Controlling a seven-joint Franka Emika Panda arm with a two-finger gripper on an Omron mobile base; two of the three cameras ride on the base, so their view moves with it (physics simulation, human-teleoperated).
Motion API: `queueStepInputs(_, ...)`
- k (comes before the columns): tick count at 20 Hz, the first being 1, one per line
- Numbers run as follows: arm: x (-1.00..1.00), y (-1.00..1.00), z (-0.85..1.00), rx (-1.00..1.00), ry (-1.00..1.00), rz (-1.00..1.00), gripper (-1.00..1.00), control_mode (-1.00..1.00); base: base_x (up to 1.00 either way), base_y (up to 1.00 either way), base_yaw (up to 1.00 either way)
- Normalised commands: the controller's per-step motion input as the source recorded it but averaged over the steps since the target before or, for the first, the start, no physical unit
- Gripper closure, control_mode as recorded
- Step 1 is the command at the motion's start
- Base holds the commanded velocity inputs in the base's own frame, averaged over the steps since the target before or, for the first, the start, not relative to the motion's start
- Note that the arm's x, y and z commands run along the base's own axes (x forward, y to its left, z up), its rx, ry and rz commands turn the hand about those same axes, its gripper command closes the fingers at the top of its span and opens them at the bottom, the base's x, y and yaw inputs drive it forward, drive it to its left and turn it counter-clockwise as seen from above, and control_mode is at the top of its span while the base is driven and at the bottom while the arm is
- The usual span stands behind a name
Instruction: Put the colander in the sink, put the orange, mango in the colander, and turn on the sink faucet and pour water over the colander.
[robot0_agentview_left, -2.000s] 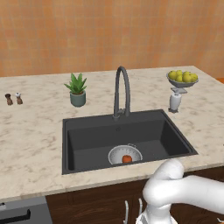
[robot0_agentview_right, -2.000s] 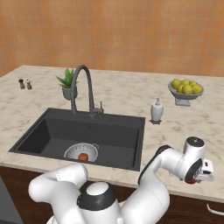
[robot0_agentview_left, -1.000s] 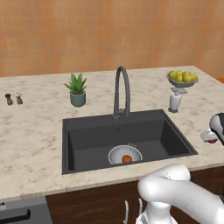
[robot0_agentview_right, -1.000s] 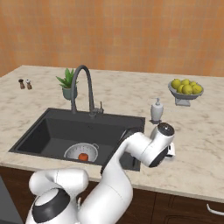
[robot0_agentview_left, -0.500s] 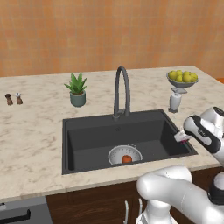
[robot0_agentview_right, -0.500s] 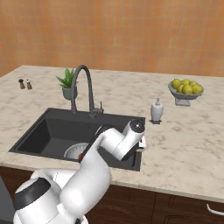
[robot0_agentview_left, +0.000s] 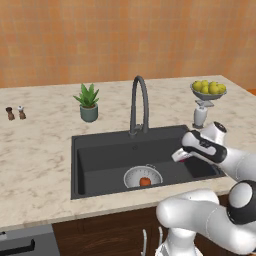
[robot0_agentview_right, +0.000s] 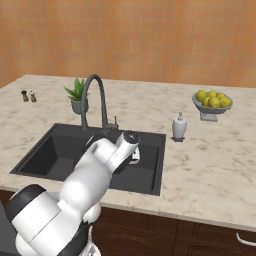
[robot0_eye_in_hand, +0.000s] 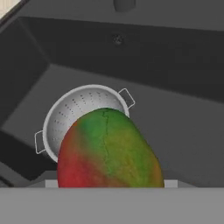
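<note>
You have the marble counter (robot0_agentview_left: 40, 150) running wide across the scene, with the sink (robot0_agentview_left: 100, 150) set into its middle, a dark basin big enough that the colander sits well clear of the side walls. The sink faucet (robot0_agentview_left: 139, 102) rises at the far rim, its arched spout reaching toward you over the basin, so water would fall near the back of the basin; no stream is running yet.

The colander (robot0_agentview_left: 142, 176) rests on the basin floor near the front wall, already in place, and the orange (robot0_agentview_left: 145, 181) lies inside it. That leaves the mango as the fruit to deliver, which is why your arm is reaching in from the right.

Your gripper (robot0_agentview_left: 181, 155) hangs over the right half of the sink, above and to the right of the colander, not yet over it. In the hand view the mango (robot0_eye_in_hand: 109, 151), red and green, sits right at the fingers with the colander (robot0_eye_in_hand: 83, 118) beyond it, so the jaws are clamped around the mango, spread wide because the fruit is bulky. I judge you need to carry it leftward over the bowl before letting go.

On the counter, the potted plant (robot0_agentview_left: 88, 102) stands left of the faucet, the soap dispenser (robot0_agentview_left: 200, 115) right of it, the fruit bowl (robot0_agentview_left: 208, 90) beyond that, and two small shakers (robot0_agentview_left: 15, 113) far left.
</note>
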Motion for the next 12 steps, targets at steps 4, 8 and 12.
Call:
queueStepInputs(4, 0.04, 0.92, -0.08, 0.06, 0.00, 0.12, 1.00, -1.00, 0.00, 0.00, 0.00)
queueStepInputs(8, 0.02, 0.71, -0.29, 0.04, 0.00, 0.07, 1.00, -1.00, 0.00, 0.00, 0.00)
queueStepInputs(12, 0.14, 0.39, -0.50, 0.01, 0.01, 0.01, 1.00, -1.00, 0.00, 0.00, 0.00)
